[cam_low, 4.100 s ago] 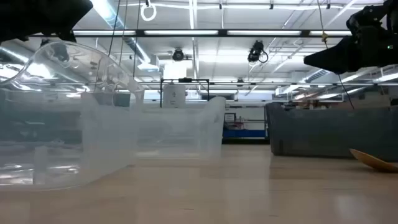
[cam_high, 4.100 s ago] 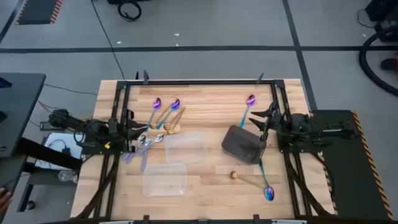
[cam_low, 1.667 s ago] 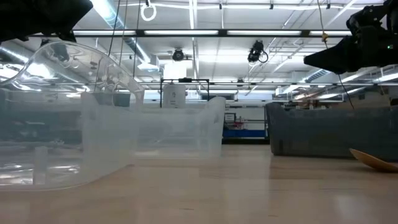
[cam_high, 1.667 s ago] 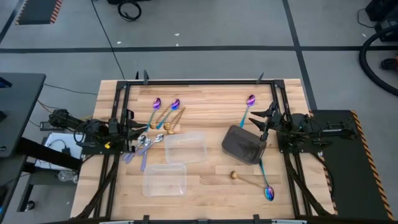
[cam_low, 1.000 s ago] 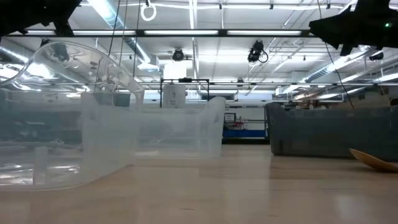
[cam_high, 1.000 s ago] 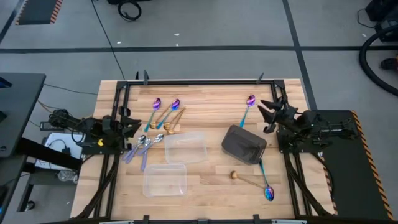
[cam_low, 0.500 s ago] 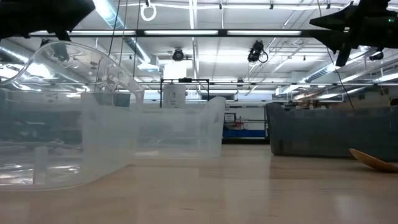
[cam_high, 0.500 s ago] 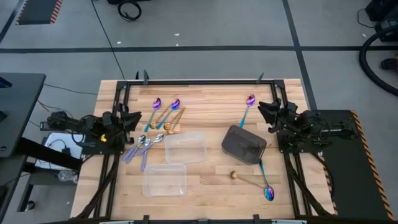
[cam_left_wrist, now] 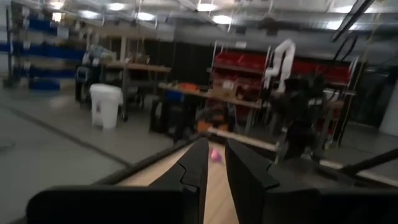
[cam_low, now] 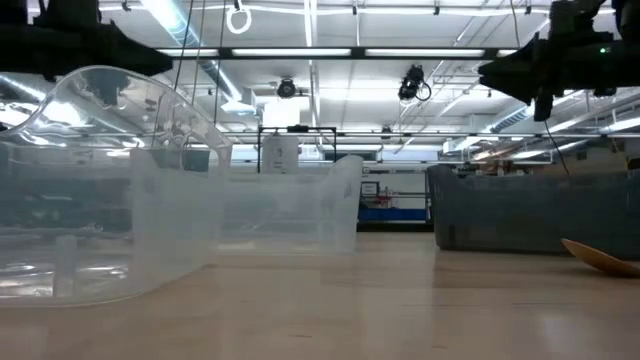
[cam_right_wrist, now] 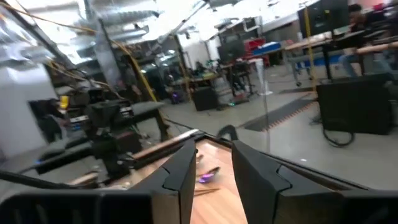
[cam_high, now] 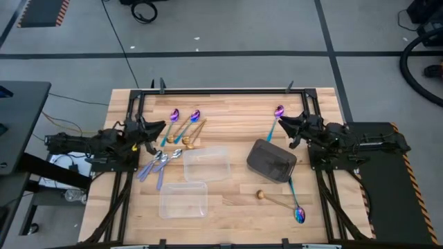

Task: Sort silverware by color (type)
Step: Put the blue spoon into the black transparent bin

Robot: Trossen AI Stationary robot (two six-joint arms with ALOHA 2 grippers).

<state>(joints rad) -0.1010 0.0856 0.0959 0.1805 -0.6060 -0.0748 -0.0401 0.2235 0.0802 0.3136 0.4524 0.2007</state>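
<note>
Purple spoon [cam_high: 278,112] just beside right tool [cam_high: 284,123], untouched.

Wooden table [cam_high: 228,207]: scattered spoons [cam_high: 160,162], two clear trays [cam_high: 206,164], grey tray [cam_high: 271,160].

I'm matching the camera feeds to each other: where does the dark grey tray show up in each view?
High view: dark grey tray right of centre on the table, empty.
Low view: its side wall at the right, in the background.
Left wrist view: not in it.
Right wrist view: not in it.
Shared landmark: the clear plastic tray just left of it in both the high and low views.
</note>
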